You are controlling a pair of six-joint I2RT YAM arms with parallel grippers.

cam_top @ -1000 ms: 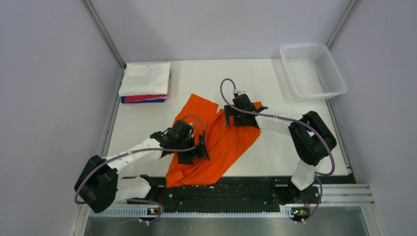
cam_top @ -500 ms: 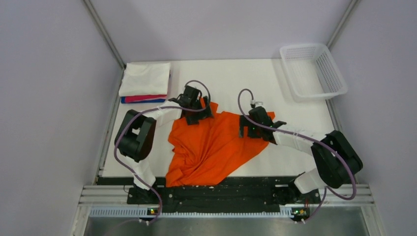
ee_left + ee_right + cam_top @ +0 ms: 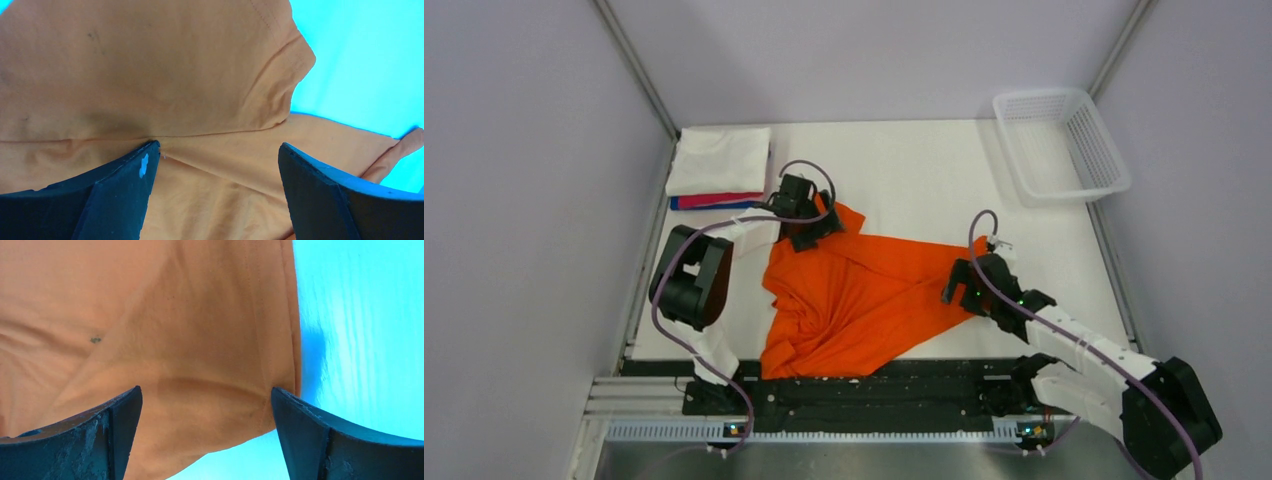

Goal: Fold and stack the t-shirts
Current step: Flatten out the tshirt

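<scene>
The bright orange t-shirt [image 3: 864, 295] lies crumpled and partly spread in the middle of the table. My left gripper [image 3: 812, 230] is at its far left corner, next to the stack. In the left wrist view [image 3: 218, 150] the jaws stand wide apart over orange cloth [image 3: 150, 75] and hold nothing. My right gripper [image 3: 957, 288] is over the shirt's right corner. In the right wrist view [image 3: 206, 392] it is also open, with the shirt's hemmed edge [image 3: 225, 340] between the fingers. The folded t-shirts [image 3: 720, 162], white over pink-red and blue, are stacked at the far left.
A white mesh basket [image 3: 1041, 94] stands at the far right corner. Grey walls close in both sides. A black rail [image 3: 864, 385] with the arm bases runs along the near edge, and the shirt's near hem reaches it.
My left gripper moved from the shirt's near left side to its far left corner. My right gripper moved from the far side to the near right, and the shirt is now stretched wider to the right.
</scene>
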